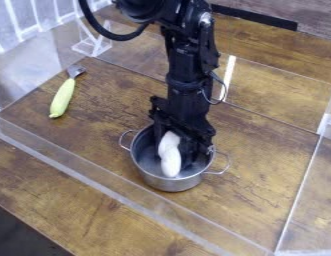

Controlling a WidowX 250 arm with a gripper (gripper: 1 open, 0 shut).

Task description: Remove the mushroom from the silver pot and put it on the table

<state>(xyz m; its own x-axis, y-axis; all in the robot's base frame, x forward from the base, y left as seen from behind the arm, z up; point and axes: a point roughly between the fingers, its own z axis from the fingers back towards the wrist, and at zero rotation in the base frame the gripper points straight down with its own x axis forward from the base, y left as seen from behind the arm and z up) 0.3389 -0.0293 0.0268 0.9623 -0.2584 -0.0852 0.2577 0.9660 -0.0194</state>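
Pincer fingers (179, 136) of the black robot arm (189, 50) reach down into the silver pot (168, 163), spread open, and they touch the white mushroom (169, 155) at its upper part, though I can't make out whether they truly have hold of it. The mushroom is inside the pot, its pale stem toward the near rim, while the pot sits on the brown wooden table (74, 165), with a yellow-green vegetable (62, 97) lying well apart on the far side.
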